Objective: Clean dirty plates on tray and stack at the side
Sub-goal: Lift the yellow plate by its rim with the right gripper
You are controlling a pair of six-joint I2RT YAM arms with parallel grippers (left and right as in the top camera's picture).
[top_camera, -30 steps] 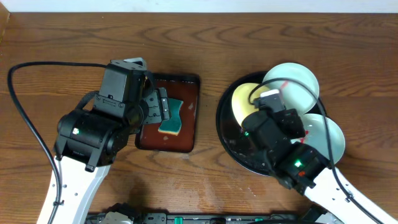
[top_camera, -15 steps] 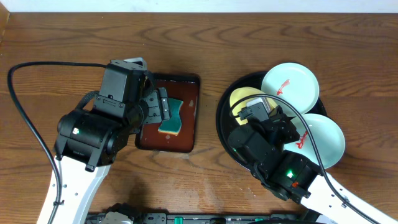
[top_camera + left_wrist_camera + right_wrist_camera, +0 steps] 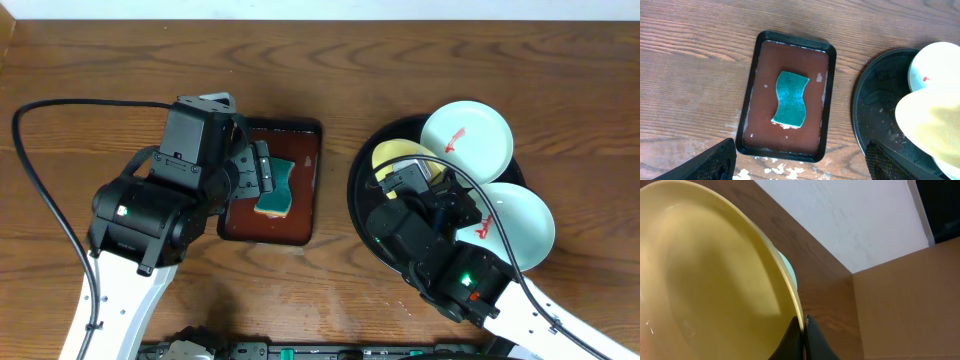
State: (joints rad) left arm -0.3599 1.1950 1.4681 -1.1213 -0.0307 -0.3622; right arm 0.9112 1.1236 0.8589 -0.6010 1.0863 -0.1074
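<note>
My right gripper (image 3: 804, 330) is shut on the rim of the pale yellow plate (image 3: 715, 280), which is held tilted and fills the right wrist view. From overhead, the yellow plate (image 3: 393, 157) shows at the left of the black tray (image 3: 364, 215), partly under the right wrist. Two mint-white plates (image 3: 467, 135) (image 3: 527, 225) with red smears lie on the tray's right side. My left gripper (image 3: 800, 165) is open, hovering above the near end of a small reddish-brown tray (image 3: 760, 90) holding a teal sponge (image 3: 790, 98).
The reddish-brown tray (image 3: 300, 215) sits left of the black tray, with bare wood between them. White flecks dot the table by its near edge. A black cable (image 3: 60, 110) loops from the left arm. A wall and a cardboard panel (image 3: 910, 305) show behind.
The right arm has shifted left and toward the front with the yellow plate in its grip, uncovering more of the lower mint plate. The left arm has not moved.
</note>
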